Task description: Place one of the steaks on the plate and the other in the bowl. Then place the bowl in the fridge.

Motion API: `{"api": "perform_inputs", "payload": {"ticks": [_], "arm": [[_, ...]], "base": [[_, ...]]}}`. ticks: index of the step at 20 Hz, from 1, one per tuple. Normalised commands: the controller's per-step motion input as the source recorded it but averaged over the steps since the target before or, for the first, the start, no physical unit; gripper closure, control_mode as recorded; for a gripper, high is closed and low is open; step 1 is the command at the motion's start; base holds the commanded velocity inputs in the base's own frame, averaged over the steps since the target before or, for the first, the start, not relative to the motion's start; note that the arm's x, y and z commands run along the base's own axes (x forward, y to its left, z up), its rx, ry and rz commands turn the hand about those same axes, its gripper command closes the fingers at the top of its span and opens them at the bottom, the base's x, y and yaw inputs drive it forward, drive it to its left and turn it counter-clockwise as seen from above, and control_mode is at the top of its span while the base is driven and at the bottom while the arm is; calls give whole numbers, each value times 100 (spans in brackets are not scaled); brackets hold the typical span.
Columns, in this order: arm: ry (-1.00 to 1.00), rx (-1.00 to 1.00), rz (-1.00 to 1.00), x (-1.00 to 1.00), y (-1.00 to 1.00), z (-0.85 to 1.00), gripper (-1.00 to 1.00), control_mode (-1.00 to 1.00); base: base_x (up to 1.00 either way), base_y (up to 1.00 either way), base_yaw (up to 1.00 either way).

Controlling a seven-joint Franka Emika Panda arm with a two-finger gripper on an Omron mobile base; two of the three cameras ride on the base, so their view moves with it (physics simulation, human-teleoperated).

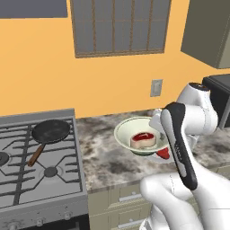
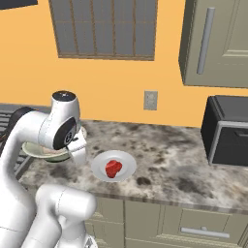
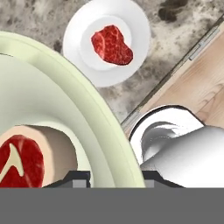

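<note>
My gripper is shut on the flared rim of the pale cream-green bowl, one fingertip on each side of the wall. The bowl hangs slightly tilted above the counter, and a red steak with a pale fat edge lies inside it. The other steak rests in the middle of the flat white plate on the counter, just right of the bowl. Seen from the hand, that plate and its steak lie below, beyond the bowl's rim. The fridge is out of view.
A black frying pan with a wooden handle sits on the gas stove to the left. A dark appliance stands at the counter's right end under a wall cabinet. The counter's front edge runs above the drawers.
</note>
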Motion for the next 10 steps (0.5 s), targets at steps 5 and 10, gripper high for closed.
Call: {"api": "perform_inputs", "payload": {"ticks": [5, 10], "arm": [[-3, 6, -6, -27, -63, 0, 100, -100], [-1, 1, 0, -9, -29, 0, 100, -100]], "base": [[0, 0, 0], [0, 0, 0]]}}
